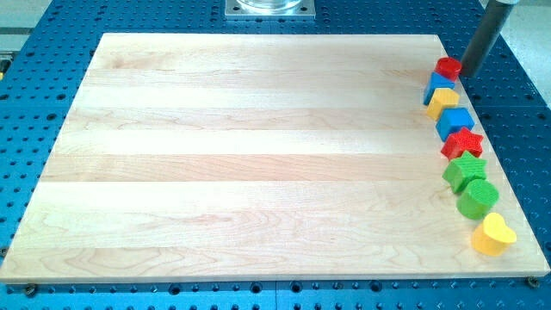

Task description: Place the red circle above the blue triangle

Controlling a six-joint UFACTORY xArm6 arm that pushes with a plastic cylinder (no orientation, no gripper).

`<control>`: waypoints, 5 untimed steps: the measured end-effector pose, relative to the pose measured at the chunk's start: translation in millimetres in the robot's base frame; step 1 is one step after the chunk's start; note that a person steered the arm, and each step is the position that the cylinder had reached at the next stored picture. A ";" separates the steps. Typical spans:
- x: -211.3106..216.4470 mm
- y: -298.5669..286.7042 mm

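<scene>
The red circle sits at the top of a column of blocks along the board's right edge. Directly below it, touching, is the blue triangle. My tip is just to the right of the red circle, close to or touching its right side, at the board's edge. The dark rod rises from there toward the view's top right.
Below the blue triangle the column continues: a yellow block, a blue cube, a red star, a green block, a green cylinder and a yellow heart. The wooden board lies on a blue perforated table.
</scene>
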State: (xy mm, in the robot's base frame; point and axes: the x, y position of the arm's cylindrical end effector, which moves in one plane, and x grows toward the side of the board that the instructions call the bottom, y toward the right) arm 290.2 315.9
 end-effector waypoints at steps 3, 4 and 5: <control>0.0 -11.5; 0.0 -12.8; 0.0 -15.4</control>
State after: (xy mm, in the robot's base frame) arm 290.2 300.5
